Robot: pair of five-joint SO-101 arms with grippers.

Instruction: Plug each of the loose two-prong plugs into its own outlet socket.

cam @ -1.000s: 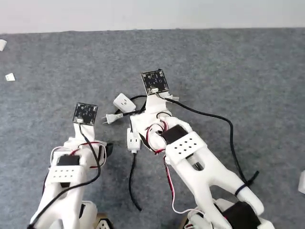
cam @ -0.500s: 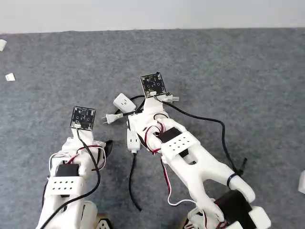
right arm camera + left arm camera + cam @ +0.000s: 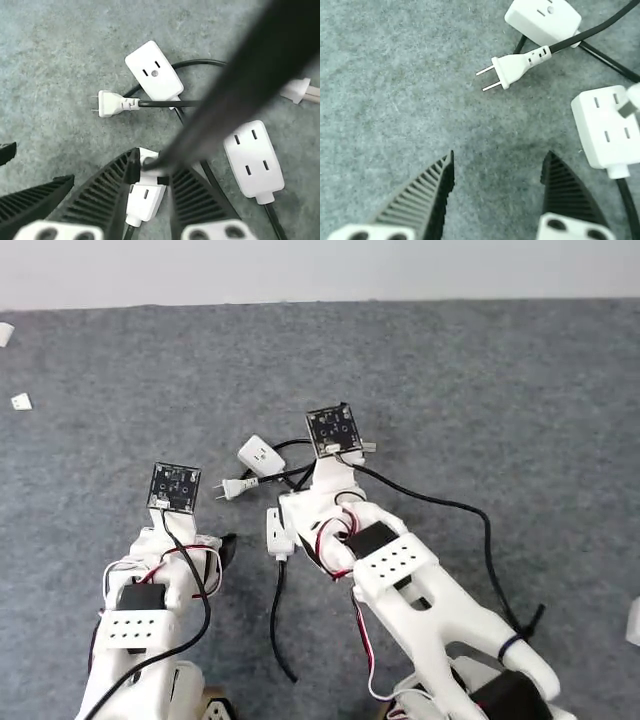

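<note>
The loose plug point(image 3: 512, 70) is seen on the carpet point(image 3: 395, 75) just ahead of the part-open left gripper point(image 3: 500, 153), long axis set jaw to jaw, while a second plug point(image 3: 150, 170) is pinched by the right gripper point(image 3: 153, 161).

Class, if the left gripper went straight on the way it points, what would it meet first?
Probably bare carpet just ahead of the left gripper; the white plug lies further on. Depth is unclear.
</note>
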